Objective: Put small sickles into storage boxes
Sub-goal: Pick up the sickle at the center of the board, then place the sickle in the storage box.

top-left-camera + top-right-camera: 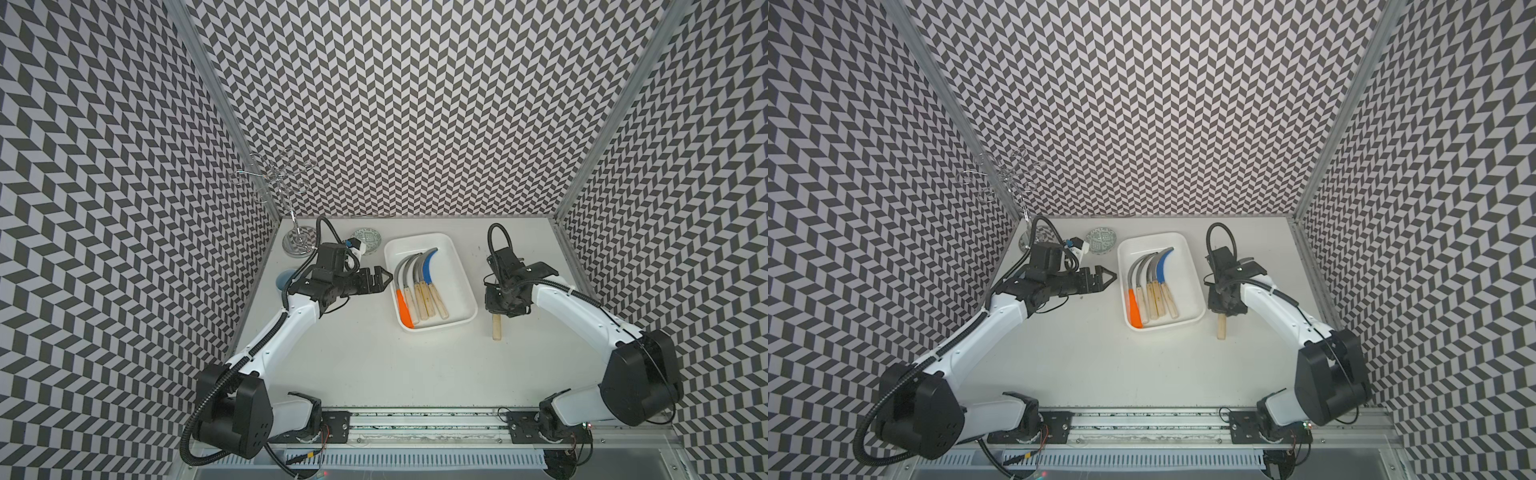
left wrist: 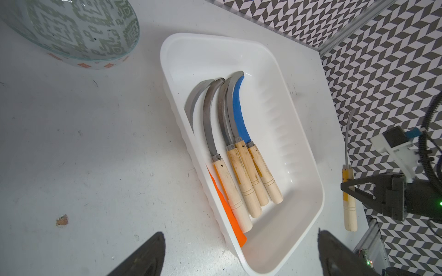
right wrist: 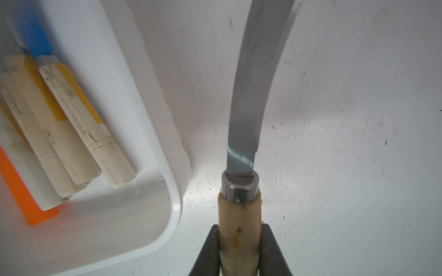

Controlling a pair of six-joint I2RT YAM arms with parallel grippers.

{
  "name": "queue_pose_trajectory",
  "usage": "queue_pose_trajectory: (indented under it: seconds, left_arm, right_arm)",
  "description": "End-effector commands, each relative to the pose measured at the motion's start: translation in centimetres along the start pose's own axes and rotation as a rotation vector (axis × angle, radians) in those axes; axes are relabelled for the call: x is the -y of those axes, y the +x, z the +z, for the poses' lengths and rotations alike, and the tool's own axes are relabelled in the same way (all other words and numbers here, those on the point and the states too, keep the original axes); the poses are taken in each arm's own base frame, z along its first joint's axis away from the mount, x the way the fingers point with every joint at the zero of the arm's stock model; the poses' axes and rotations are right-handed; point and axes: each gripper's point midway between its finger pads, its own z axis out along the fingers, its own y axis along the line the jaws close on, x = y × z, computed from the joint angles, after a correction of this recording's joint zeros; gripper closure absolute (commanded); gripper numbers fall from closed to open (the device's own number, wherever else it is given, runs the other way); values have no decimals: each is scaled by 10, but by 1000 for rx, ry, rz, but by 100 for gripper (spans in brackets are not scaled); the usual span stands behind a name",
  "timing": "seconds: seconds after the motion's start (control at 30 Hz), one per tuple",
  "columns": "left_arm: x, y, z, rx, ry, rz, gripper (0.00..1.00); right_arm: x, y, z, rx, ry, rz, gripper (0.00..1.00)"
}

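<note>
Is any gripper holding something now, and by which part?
The right gripper holds a sickle by its wooden handle. The left gripper is open and empty.

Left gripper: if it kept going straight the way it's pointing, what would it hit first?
Probably the white tray, at its near long wall. The open left gripper points at it, but its height is unclear, so it might pass above the rim.

Five sickles (image 2: pixel 241 172) lie side by side in the white tray (image 1: pixel 453 286), with curved blades toward the far wall and handles toward me. The orange-handled sickle (image 1: pixel 405 309) lies at my left, the blue-bladed sickle (image 2: pixel 239 114) at my right. The others are grey with pale wooden handles. The sixth sickle (image 3: pixel 248 107) is grey-bladed and wooden-handled. It sits just right of the tray, clamped by its handle in my right gripper (image 3: pixel 239 239).
</note>
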Motion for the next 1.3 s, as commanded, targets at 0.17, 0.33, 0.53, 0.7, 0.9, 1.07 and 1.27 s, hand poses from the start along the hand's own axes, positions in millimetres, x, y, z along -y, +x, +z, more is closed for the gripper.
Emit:
queue_pose_trajectory:
  seconds: [0.17, 0.33, 0.53, 0.7, 0.9, 1.07, 1.27]
  left_arm:
    - [-3, -6, -3, 27, -4, 10, 0]
    - [-4, -6, -3, 26, -4, 7, 0]
    - [-5, -7, -3, 29, -6, 5, 0]
    - [-5, -7, -4, 30, -6, 5, 1]
    - [-6, -7, -3, 30, -4, 2, 0]
    - [-8, -7, -2, 26, -2, -4, 1]
    - [-9, -7, -2, 25, 2, -10, 0]
  right_arm:
    - [-19, -33, -14, 51, -48, -6, 88]
    - [-29, -45, -19, 64, -69, -12, 88]
    - [-36, -53, -23, 78, -81, -21, 88]
    - [-46, -55, -25, 84, -93, -35, 88]
    - [-69, -59, -25, 86, -128, -64, 88]
    - [-95, -62, -22, 81, -140, -106, 88]
    - [-123, -65, -18, 79, -137, -167, 88]
